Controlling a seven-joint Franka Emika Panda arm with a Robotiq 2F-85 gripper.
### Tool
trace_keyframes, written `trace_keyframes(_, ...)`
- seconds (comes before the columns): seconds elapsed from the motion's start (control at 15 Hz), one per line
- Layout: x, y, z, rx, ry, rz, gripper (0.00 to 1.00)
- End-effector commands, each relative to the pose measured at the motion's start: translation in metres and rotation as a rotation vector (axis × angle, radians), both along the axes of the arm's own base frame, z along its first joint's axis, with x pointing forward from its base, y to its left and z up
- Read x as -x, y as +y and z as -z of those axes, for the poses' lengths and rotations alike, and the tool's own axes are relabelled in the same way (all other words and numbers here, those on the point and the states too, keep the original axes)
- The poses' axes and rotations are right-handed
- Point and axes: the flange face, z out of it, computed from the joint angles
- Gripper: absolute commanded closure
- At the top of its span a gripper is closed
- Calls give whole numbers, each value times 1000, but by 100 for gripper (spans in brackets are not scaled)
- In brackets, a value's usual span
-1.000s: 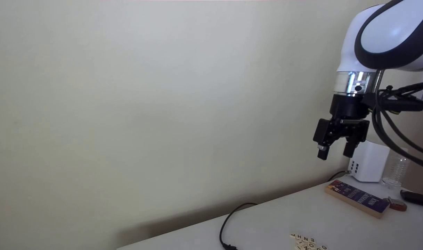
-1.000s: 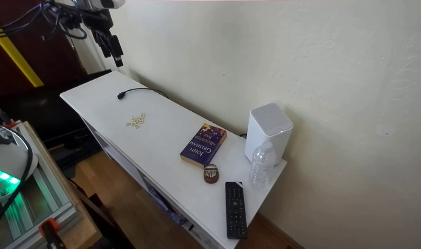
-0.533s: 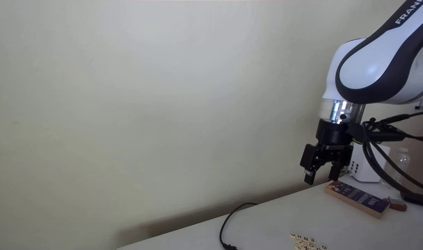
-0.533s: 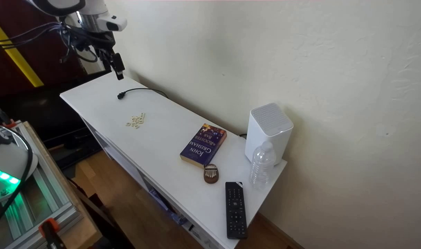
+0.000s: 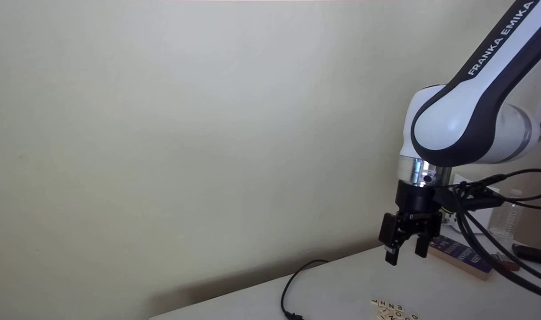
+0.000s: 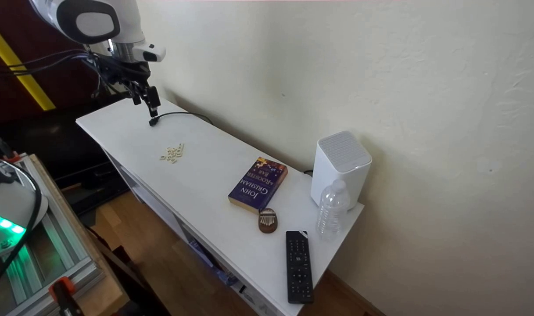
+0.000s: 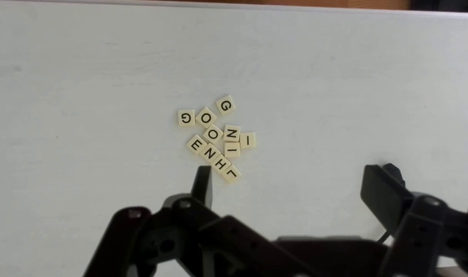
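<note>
- Letter tiles [image 7: 213,134], small cream squares with black capitals, lie flat in a loose cluster on a smooth white tabletop [image 7: 84,96]; whether wood or plastic cannot be told.
- Near the tiles, a black, jointed two-finger gripper [image 5: 406,258] hangs in the air, its fingers spread wide apart with nothing between them.
- Crowding seems the likeliest trouble: most tiles touch or nearly touch, so a fingertip lowered among them could shove neighbours out of place.
- Thinness is another: tiles this flat could slide from under the fingertips, and the tips could press into the tabletop if height were misjudged.
- On one side of the tiles lies a black moulded cable plug [image 7: 394,172]; one finger partly hides it in the wrist view, and a low sideways sweep could snag it.
- On the opposite side of the tiles lies a purple-covered paperback book [image 6: 258,184], with a clear, ribbed plastic bottle [image 6: 332,213] well beyond it; upright and probably light, it could topple if the gripper's looped black cables [image 5: 492,180] swung that far.
</note>
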Motion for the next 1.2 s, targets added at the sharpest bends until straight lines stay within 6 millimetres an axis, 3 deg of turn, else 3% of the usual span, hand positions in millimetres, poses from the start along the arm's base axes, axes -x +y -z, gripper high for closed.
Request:
trace_keyframes(0.0, -1, 0, 0, 0, 1, 0, 0)
trace_keyframes(0.4, -6, -1, 27, -13, -6, -61, 0)
trace_keyframes(1.13, -7, 14, 102, -14, 39, -190, 0)
